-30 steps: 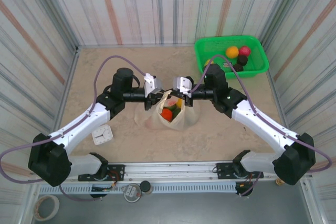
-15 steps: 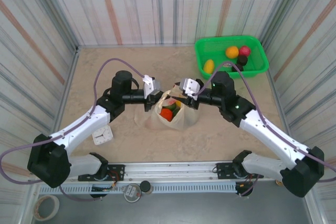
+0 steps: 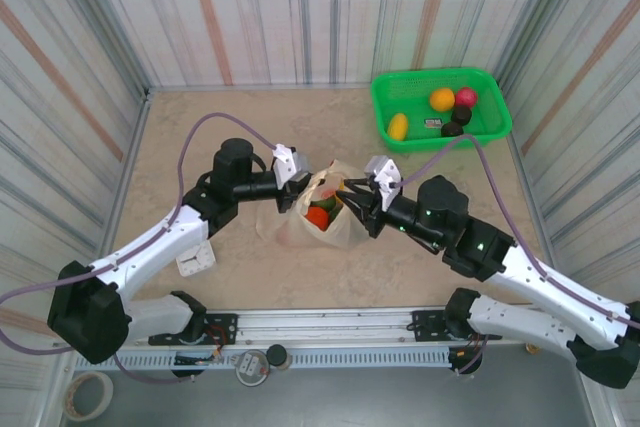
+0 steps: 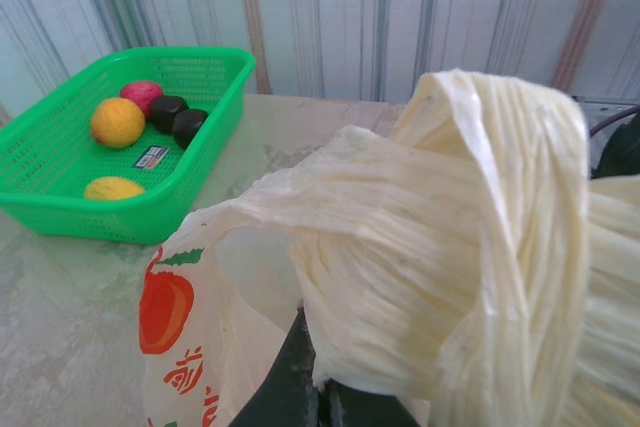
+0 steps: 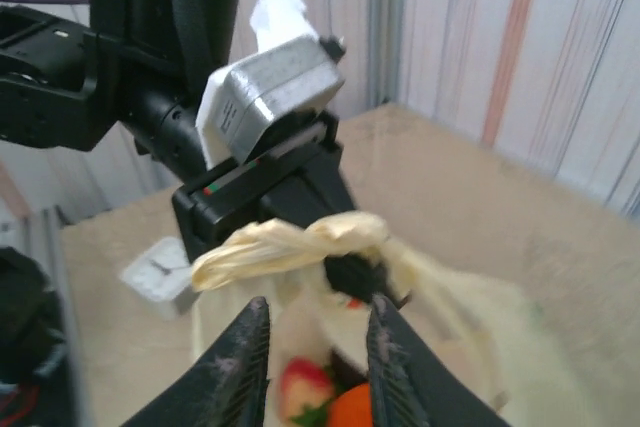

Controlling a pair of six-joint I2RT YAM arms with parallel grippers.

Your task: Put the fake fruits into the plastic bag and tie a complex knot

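Note:
The cream-yellow plastic bag (image 3: 335, 230) stands mid-table with its mouth up, and a red fruit (image 3: 317, 217) and an orange one show inside. My left gripper (image 3: 304, 194) is shut on a bunched handle strip (image 4: 450, 247) at the bag's top. In the right wrist view that strip (image 5: 290, 242) is twisted round the left gripper's black finger. I cannot tell whether it is a knot. My right gripper (image 5: 315, 347) is open just short of the strip, above a strawberry (image 5: 305, 387). It touches nothing. More fake fruits lie in the green basket (image 3: 480, 132): yellow (image 3: 398, 126), orange (image 3: 442, 99), pink (image 3: 466, 97) and dark (image 3: 452, 127).
A small white clock (image 3: 195, 257) lies on the table left of the bag, under my left forearm. The green basket sits in the far right corner against the striped walls. A tape roll (image 3: 88, 397) rests below the table's near edge.
My right arm has swung back toward the near right, drawing its gripper away from the bag's top. The left gripper has stayed at the handle.

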